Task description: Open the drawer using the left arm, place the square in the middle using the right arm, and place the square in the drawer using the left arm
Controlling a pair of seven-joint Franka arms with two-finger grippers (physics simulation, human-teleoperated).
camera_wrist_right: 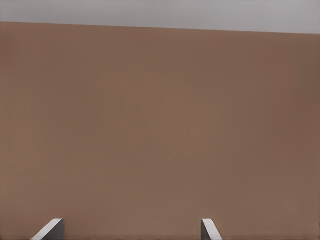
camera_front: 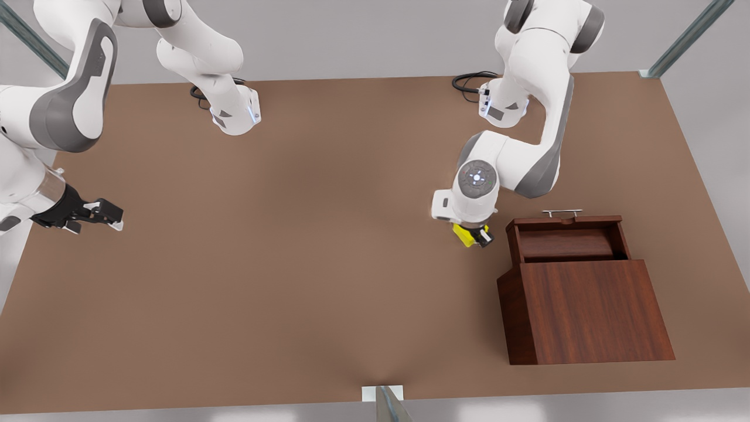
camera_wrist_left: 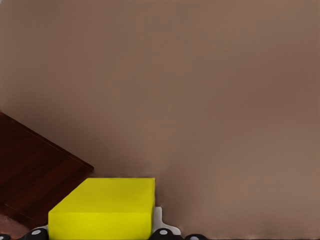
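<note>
The yellow square (camera_front: 464,236) (camera_wrist_left: 107,207) sits between the fingers of my left gripper (camera_front: 472,235), which is shut on it just above the tabletop. That is the arm on the front view's right. The drawer (camera_front: 565,244) stands pulled open a short way to the square's right in the front view, its silver handle (camera_front: 561,212) toward the arm bases and its tray bare. My right gripper (camera_front: 108,214) (camera_wrist_right: 131,234) waits open at the front view's far left, with nothing between its fingers.
The slanted wooden cabinet (camera_front: 586,310) (camera_wrist_left: 35,175) takes up the table's near right in the front view. Both arm bases (camera_front: 234,114) (camera_front: 503,105) stand at the far edge with black cables. Bare brown tabletop (camera_front: 304,246) stretches across the middle.
</note>
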